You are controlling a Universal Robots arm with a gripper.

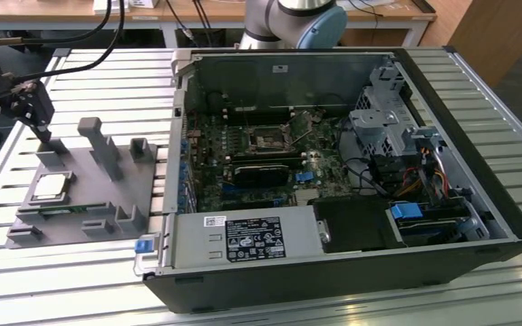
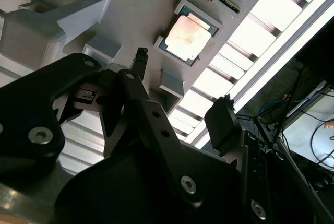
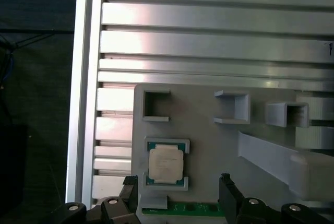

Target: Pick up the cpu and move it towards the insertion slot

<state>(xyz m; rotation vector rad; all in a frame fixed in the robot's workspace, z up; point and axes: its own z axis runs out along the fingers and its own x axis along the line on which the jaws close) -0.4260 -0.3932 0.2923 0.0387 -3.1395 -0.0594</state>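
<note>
One gripper [image 1: 43, 134] hangs over the far end of the grey tray [image 1: 98, 219], at the exterior view's left. In both wrist views its two black fingers [image 2: 140, 61] stand wide apart with nothing between them, so the gripper [image 3: 178, 188] is open and empty, and it touches nothing that can be made out.

There is one cpu [image 1: 51, 186]. It lies flat in a square recess of the tray, silver top up, nearer than the gripper and apart from it. In the first wrist view the cpu [image 3: 166, 164] sits just ahead of the gap between the fingers. One green memory strip [image 1: 58, 210] lies in the tray just on the near side of the cpu.

The tray rests on the ribbed aluminium bench [image 1: 79, 275] and carries several upright grey posts.

To the exterior view's right, close beside the tray, one open computer case [image 1: 334, 288] lies on the bench. One insertion slot [image 1: 268, 139] sits on the motherboard [image 1: 209, 180] inside it, a silvery frame around a dark centre, with nothing in it.
</note>
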